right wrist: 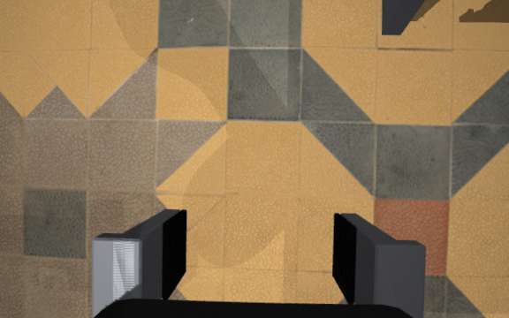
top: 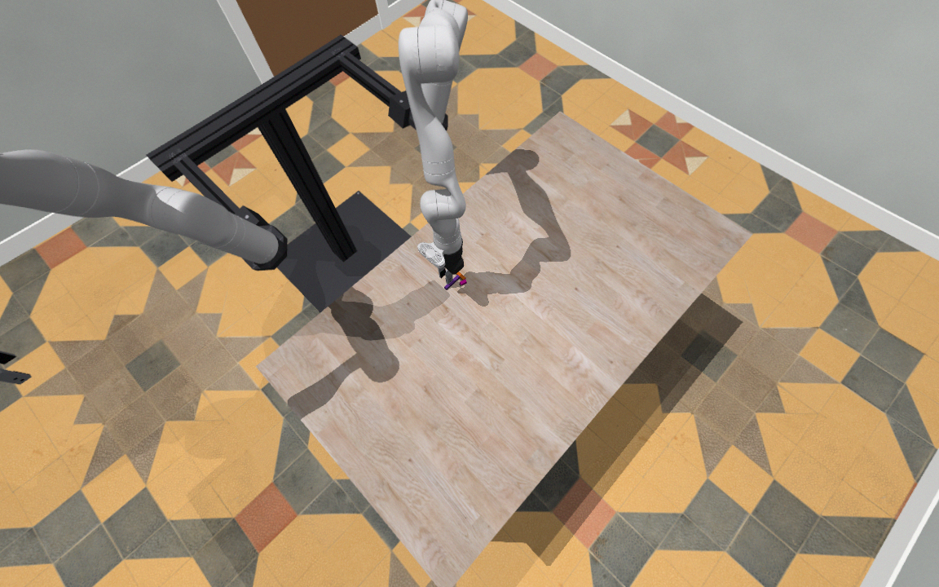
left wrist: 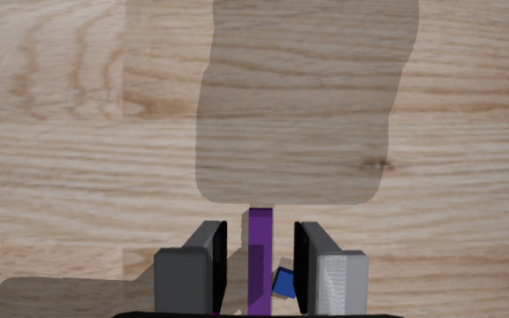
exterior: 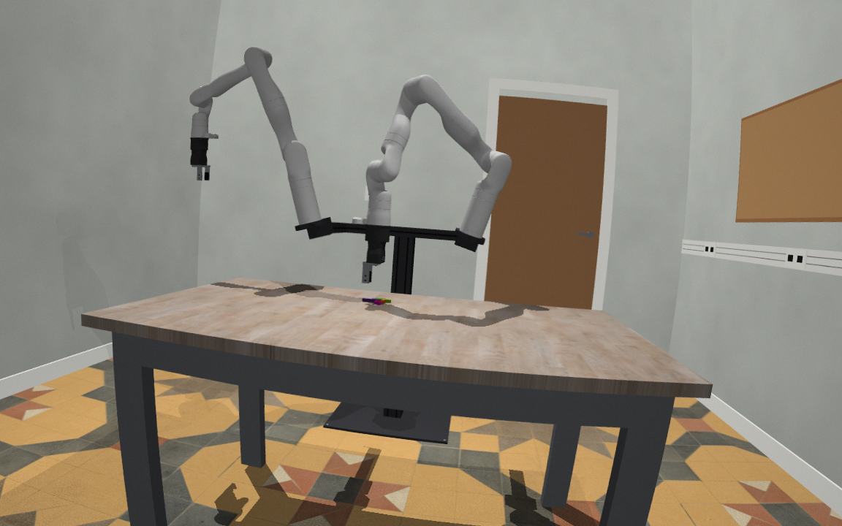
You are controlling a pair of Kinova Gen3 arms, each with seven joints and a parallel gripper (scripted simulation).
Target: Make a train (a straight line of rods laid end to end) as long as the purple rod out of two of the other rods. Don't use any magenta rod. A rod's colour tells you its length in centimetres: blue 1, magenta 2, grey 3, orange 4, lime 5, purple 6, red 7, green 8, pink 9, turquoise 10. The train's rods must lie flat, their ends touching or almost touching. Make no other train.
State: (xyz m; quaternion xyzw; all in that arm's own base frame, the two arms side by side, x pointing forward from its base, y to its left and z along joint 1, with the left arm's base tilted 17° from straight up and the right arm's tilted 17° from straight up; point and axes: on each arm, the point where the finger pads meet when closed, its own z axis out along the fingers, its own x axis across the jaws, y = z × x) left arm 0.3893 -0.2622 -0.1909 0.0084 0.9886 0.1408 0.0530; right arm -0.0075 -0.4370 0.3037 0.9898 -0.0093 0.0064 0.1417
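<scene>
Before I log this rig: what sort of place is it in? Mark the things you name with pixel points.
Probably a robotics lab or test room: two arms on a black frame (top: 312, 191) (exterior: 404, 264), a wood-topped table (top: 502, 379) (exterior: 371, 333), a wall-mounted corkboard (exterior: 797, 153).

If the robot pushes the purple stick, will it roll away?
Probably not: the purple rod looks flat-sided, so it would more likely slide. Its straight, crisp edges suggest it's stiff. Being long and thin, it might spin if nudged near one end.
</scene>
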